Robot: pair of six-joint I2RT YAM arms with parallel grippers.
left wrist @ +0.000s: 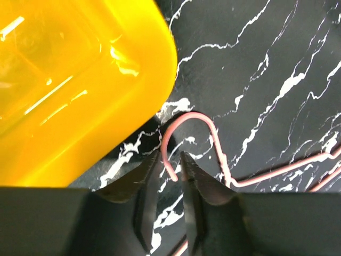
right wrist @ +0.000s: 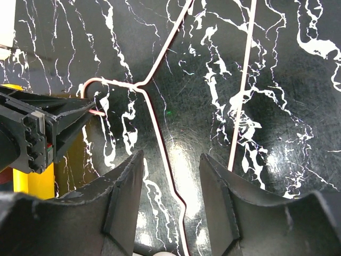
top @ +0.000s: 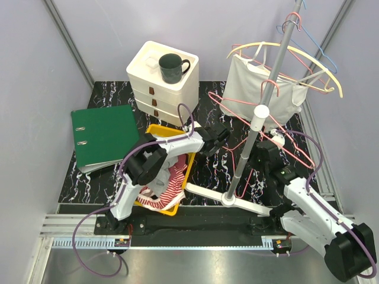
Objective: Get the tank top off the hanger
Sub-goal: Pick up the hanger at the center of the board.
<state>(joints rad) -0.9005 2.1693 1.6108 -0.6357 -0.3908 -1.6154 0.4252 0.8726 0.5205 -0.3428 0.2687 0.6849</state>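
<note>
Left gripper [left wrist: 170, 178] looks to be closing on the hook tip of a bare pink hanger [left wrist: 192, 120] lying by the yellow bin [left wrist: 80, 80], so I'd say I'm clearing clutter first. Right gripper [right wrist: 170, 197] is spread above the hanger's arm, while the tank top [top: 260, 89] hangs on the yellow hanger [top: 296, 53] at the rack; its far strap is hidden, so next I need height.

Layout of the tabletop [top: 207, 171]

A binder [top: 104, 137] lies at the left; right of it sits a bin [top: 177, 208] holding cloth [top: 169, 184], with a drawer unit [top: 161, 80] behind it and a mug [top: 172, 67] on top. A rack pole [top: 260, 112] stands at the right, a tank top [top: 260, 92] hanging on a hanger [top: 290, 53] behind it; another hanger [left wrist: 194, 133] lies flat between bin and pole.
</note>
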